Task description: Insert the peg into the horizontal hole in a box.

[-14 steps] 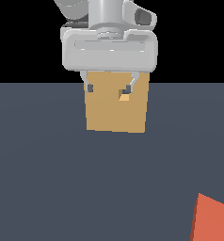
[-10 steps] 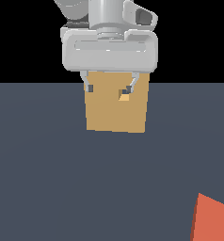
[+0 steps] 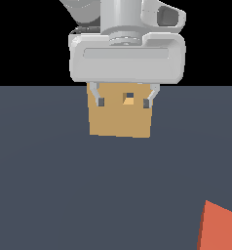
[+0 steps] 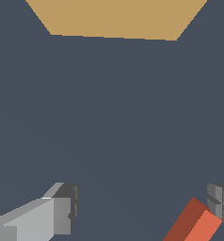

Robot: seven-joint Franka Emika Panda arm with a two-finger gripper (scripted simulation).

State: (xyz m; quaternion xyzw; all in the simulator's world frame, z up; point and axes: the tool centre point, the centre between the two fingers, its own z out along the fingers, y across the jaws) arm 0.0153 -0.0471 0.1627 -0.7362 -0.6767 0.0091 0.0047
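1. Nowhere on the hand [image 3: 123, 102], the box [image 3: 120, 119], the peg [image 3: 217, 228] or the bench [image 3: 64, 185] can we read any brand, label or writing; every surface is plain.
2. From the exterior view, we see the hand at about twelve o'clock, hanging in front of the box's upper part, with its two fingers [image 3: 99, 99] set wide apart and nothing between them.
3. We find the peg well apart from the hand in that view, low at about five o'clock, lying on the bench and cut off by the frame edge.
4. From the wrist view, the peg [image 4: 195, 224] shows just beside one finger pad [image 4: 221, 208]; we cannot tell whether they touch. The other finger [image 4: 62, 209] stands far across from it, so the jaws are wide and grip nothing.
5. We see only the orange-red part of the peg, a flat-sided bar with one face brighter and one darker; the rest lies out of frame.
6. We see the box as a plain tan block resting on the dark grey bench, its flat face toward the exterior camera.
7. We see the horizontal hole [image 3: 129, 99] as a small square opening high in that face, showing between the two fingers.
8. At the wrist view's far edge, only a tan strip of the box [image 4: 116, 19] appears.
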